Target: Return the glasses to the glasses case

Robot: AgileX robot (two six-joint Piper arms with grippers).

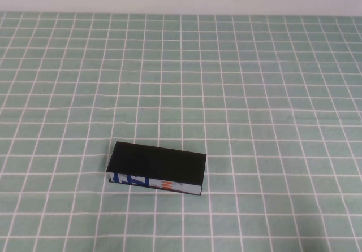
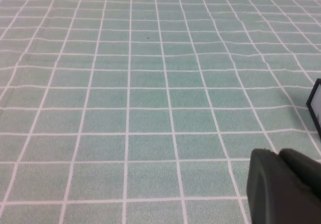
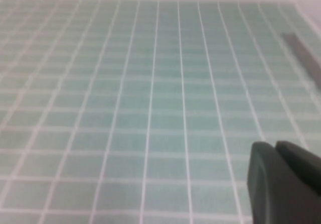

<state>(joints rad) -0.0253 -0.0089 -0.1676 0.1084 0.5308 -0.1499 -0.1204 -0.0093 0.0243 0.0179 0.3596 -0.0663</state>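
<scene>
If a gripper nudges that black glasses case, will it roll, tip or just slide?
The glasses case is boxy with flat faces, so it probably slides on the checked cloth rather than rolling. It lies long and low, so tipping seems unlikely. Left gripper and right gripper hover away from it.

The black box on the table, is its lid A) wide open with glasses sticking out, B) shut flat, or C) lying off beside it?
B: in the high view the glasses case lies with its black flap flat over the top, and no glasses show anywhere on the checked cloth. Neither the left gripper nor the right gripper is near it in that view.
</scene>
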